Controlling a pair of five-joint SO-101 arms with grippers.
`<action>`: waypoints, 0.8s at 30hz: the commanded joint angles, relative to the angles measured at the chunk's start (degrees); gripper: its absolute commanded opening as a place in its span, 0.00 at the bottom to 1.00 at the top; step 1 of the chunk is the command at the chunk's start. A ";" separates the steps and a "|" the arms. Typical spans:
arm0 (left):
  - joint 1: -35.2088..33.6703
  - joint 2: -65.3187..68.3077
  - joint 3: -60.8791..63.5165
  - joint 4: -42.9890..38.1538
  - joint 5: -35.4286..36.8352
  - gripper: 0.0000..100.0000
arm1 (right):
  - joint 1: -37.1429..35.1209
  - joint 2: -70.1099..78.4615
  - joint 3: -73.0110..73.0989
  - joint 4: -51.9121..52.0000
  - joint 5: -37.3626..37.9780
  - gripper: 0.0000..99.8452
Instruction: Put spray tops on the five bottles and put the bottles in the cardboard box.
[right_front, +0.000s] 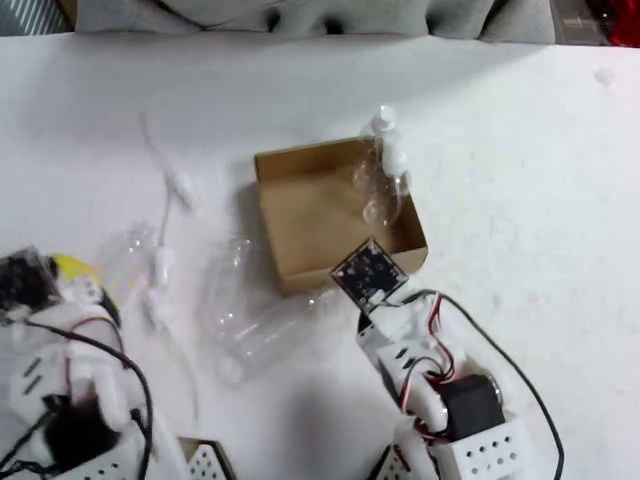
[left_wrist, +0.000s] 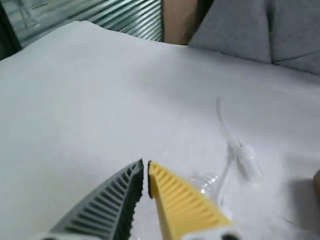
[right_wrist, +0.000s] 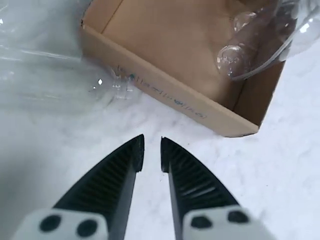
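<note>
Box (right_front: 310, 215) sits mid-table (right_front: 520, 150), open side up. Capped bottles (right_front: 385, 175) lean in its corner toward the far and right edges, heads over the rim. I cannot count them through the clear plastic. They look tucked there to leave the floor free for the rest.

Loose bottle (right_front: 265, 330) lies on its side just beside the box wall, on the left-edge side, with its neck bare. More clear ones lie beyond it. Spray top (right_front: 180, 187) lies apart from them, its tube trailing toward the far edge.

Right tool (right_wrist: 152, 147) hovers just short of the box's near wall, jaws slightly parted, holding nothing. Left tool (left_wrist: 146, 172) is near the near-left corner, tips all but touching, empty. It faces the spray top, which is likely the next pickup.
</note>
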 joint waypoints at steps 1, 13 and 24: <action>-6.02 19.30 -17.41 0.00 -0.70 0.02 | -0.13 -0.22 -0.44 -4.97 0.70 0.02; -16.92 65.54 -50.90 0.00 -0.70 0.02 | -16.75 9.10 -8.79 -14.37 -6.95 0.02; -21.58 87.78 -65.23 -0.09 -0.70 0.02 | -32.04 35.56 -10.55 -46.64 -13.89 0.02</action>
